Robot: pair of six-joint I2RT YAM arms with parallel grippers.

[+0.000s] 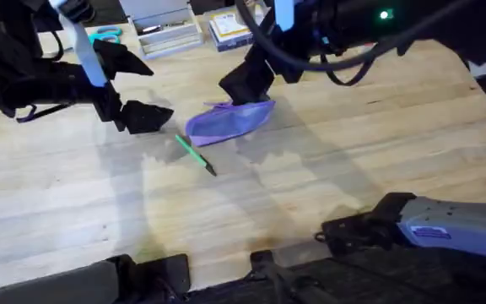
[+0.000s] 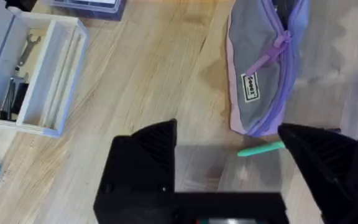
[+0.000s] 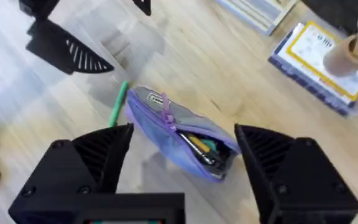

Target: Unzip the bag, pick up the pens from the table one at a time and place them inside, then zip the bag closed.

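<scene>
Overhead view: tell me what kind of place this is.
Probably a workshop or lab bench: a plank table, a tray of tools, and a plastic box at the far edge behind the purple bag.

overhead looking down, wrists near bag point(image 1: 229, 121)

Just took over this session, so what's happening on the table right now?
Two arms are working on a lilac bag on the table. The bag is partly unzipped, with pens already visible inside in the right wrist view. One green pen lies on the table beside the bag. The left gripper is open and hovers over that pen's end; the right gripper is open above the bag. Neither holds anything.
</scene>
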